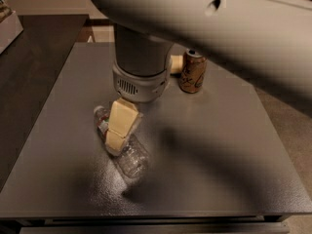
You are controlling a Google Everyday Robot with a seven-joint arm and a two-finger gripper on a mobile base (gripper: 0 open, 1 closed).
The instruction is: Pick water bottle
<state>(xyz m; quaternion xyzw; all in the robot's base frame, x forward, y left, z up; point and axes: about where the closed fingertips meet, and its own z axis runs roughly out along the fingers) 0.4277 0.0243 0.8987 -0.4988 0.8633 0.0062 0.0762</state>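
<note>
The water bottle (130,159) lies on its side on the grey table (224,160), left of the middle, with its white cap pointing to the far left and its clear base towards me. My gripper (117,139) hangs from the big grey arm (141,62) straight down over the bottle's label end, and its cream pad covers the bottle's middle. The red and white label shows only as a sliver beside the pad.
A brown drink can (193,71) stands upright at the back of the table, right of the arm. A small cream object (176,64) sits behind it. A dark counter (29,67) lies to the left. The table's front edge is close to me.
</note>
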